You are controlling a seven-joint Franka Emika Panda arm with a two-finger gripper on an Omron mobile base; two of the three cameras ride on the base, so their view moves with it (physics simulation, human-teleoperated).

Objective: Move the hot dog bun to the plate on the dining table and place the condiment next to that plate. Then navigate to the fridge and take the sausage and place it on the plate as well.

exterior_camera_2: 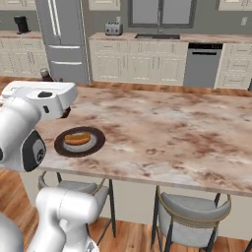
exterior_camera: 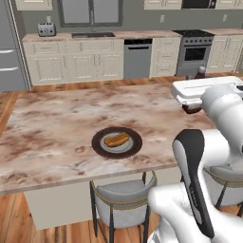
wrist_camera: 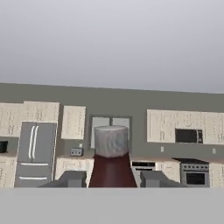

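No legible writing or brand marks on anything in view.

Gripper (wrist_camera: 112, 178): the two dark finger tips (wrist_camera: 70, 178) sit either side of the condiment (wrist_camera: 112, 168), a dark brown bottle with sloping shoulders, narrow neck and a grey-looking cap, clamped between them. In the left base view the bottle's dark top (exterior_camera: 201, 71) pokes up behind the white hand, over the dining table's far right part.

Dining table (exterior_camera: 57, 123): large rectangular top, beige marble veined reddish brown, smooth finish.

Plate (exterior_camera: 101, 145): round, wide dark brown rim, pale grey centre, on the table toward its near edge. Hot dog bun (exterior_camera: 116, 139): elongated, tan-orange, lengthwise split, lying in the plate's centre.

Bottle is at roughly 2 o'clock from the plate, well apart.

Fridge (exterior_camera_2: 64, 39): tall, grey, long pale handles, doors closed, against the far wall.
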